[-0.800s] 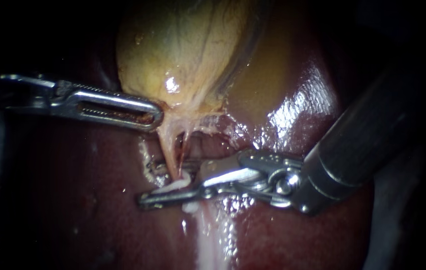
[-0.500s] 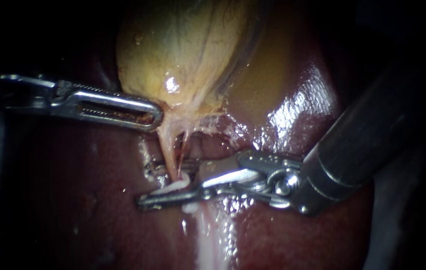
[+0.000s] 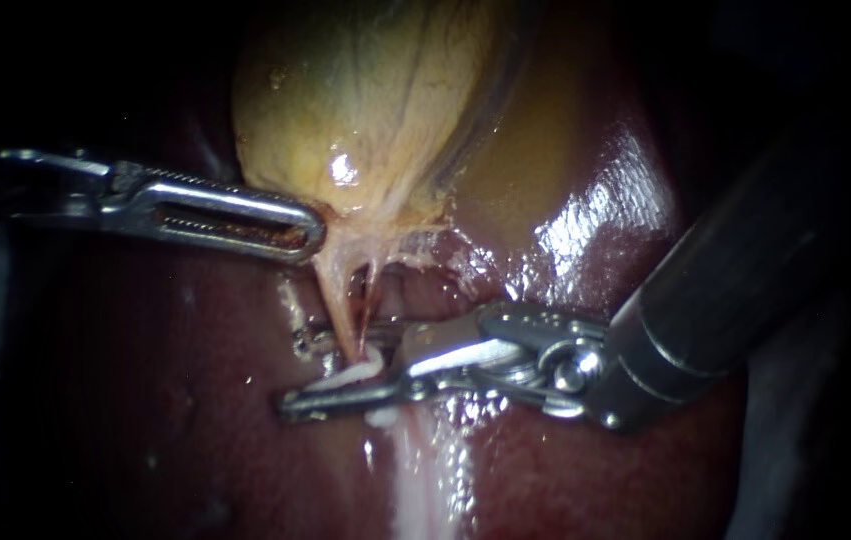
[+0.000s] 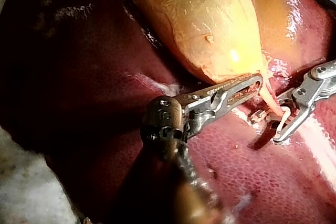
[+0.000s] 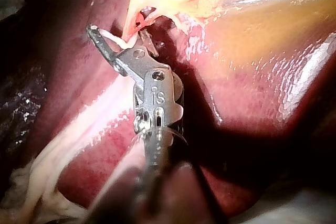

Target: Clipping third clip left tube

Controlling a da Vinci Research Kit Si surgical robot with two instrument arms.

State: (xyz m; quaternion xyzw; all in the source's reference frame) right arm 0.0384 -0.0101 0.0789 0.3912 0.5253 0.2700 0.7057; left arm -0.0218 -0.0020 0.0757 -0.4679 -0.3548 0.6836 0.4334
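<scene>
The yellow gallbladder (image 3: 365, 100) lies on the dark red liver (image 3: 565, 220). From its neck the thin pale left tube (image 3: 345, 310) runs down. My left instrument (image 3: 310, 232), seen also in its wrist view (image 4: 254, 82), has its slotted jaws shut on the tissue at the gallbladder's neck, holding it taut. My right instrument (image 3: 345, 378) reaches across from the right. Its jaws carry a white clip (image 3: 353, 372) that straddles the tube. The wrist views show the same clip (image 4: 282, 119) (image 5: 113, 38). A bit of another white clip shows just below the jaws.
A pale glistening band of tissue (image 3: 415, 480) runs down the liver below the clip. The right instrument's thick dark shaft (image 3: 735, 290) crosses the liver's right side. White gauze (image 4: 26, 192) lies at the liver's edge.
My right instrument has shifted very slightly to the right and down, with the white clip still around the tube. The left instrument and the gallbladder have not moved.
</scene>
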